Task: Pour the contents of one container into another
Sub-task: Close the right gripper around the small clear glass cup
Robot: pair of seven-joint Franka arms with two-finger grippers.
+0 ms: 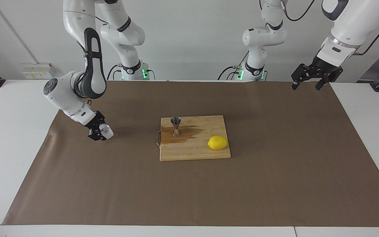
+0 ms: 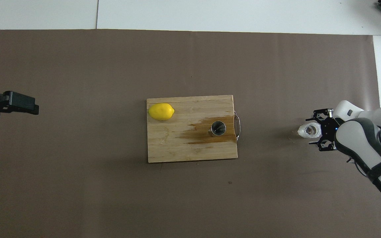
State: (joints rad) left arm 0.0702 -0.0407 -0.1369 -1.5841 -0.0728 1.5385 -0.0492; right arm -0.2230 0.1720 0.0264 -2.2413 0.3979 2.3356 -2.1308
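The small clear faceted cup (image 1: 107, 131) (image 2: 307, 130) stands on the brown mat toward the right arm's end of the table. My right gripper (image 1: 102, 132) (image 2: 312, 131) is low at the mat, its fingers closed in on the cup's two sides. The steel hourglass jigger (image 1: 176, 126) (image 2: 217, 128) stands upright on the wooden cutting board (image 1: 196, 153) (image 2: 177, 150), at the board's end nearest the cup. My left gripper (image 1: 309, 82) (image 2: 20, 104) hangs open and empty, high over the mat's edge at the left arm's end, where the arm waits.
A yellow lemon (image 1: 217, 142) (image 2: 161, 111) lies on the board at its other end. A dark wet stain (image 1: 184, 133) (image 2: 198, 132) spreads on the wood around the jigger. A metal handle (image 2: 237, 125) sticks out from the board toward the cup.
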